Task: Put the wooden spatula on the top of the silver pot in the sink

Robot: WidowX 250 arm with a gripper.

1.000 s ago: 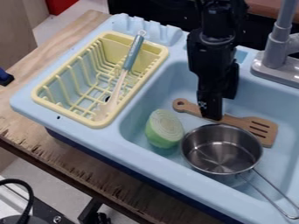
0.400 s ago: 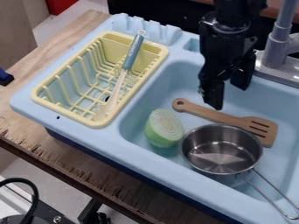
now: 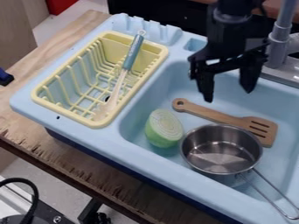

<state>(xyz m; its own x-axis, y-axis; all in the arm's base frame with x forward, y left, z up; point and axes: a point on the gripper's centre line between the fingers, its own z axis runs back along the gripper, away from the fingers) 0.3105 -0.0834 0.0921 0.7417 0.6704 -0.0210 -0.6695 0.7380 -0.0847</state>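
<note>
- Camera view: the step in hand is judged to be the approach for the pick-up; the spatula [image 3: 216, 115] has not been lifted.
- The spatula is seen flat in the sink [image 3: 169, 81], its round handle end towards the rack [image 3: 38, 94], its slotted blade beside the far rim of the pot [image 3: 222, 151]. Whether blade and pot touch cannot be told.
- The claw [image 3: 229, 95] is held above the far part of the sink, its two fingers spread wide. Nothing is grasped, and no contact with the spatula is seen.
- For the next move, the claw should be brought over the spatula's narrow shaft, lowered with one finger on each side, and closed.
- After that, a lift clear of the rim and a lowering across the pot's mouth would be called for. If gripped off balance, the spatula could be tipped into the pot.
</note>
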